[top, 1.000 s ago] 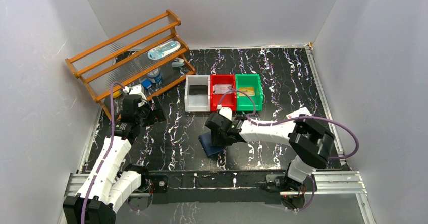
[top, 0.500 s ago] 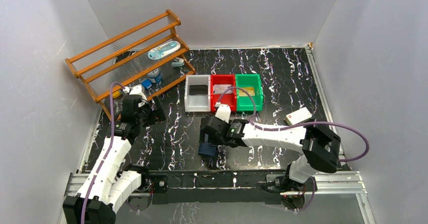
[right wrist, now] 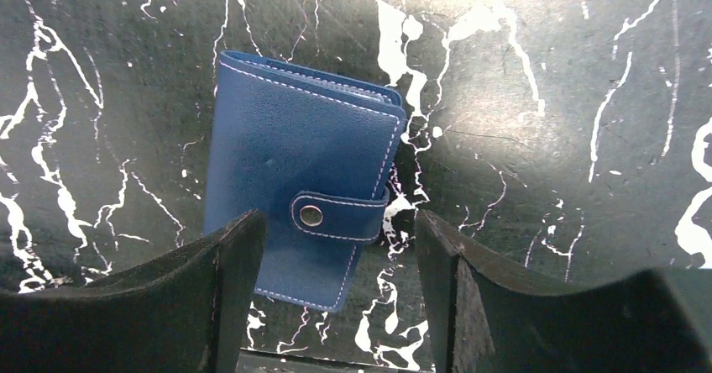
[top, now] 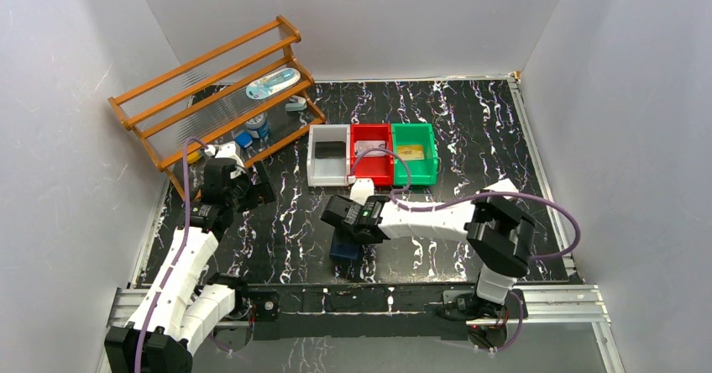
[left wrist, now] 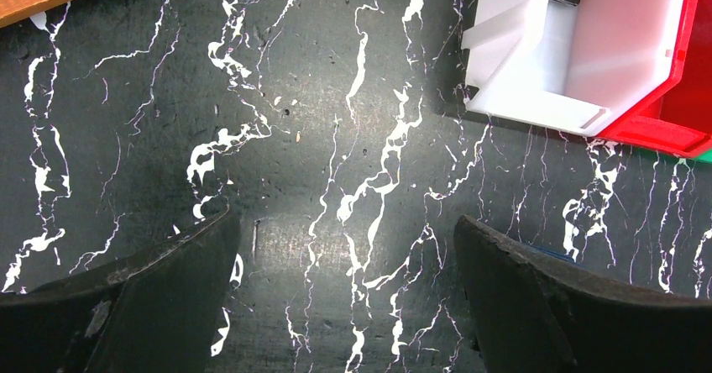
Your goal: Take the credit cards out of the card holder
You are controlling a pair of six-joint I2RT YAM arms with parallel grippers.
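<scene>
The card holder lies snapped shut, flat on the counter, on the near side of the red bin. The right end effector hangs over it, fingers apart and empty. The holder looks light, soft and bendy; I'd pinch across its stitched long edges.

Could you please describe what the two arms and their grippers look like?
The left arm and right arm have white links and black joints, each trailing a purple cable. The left gripper and right gripper have two broad, matte black fingers each.
</scene>
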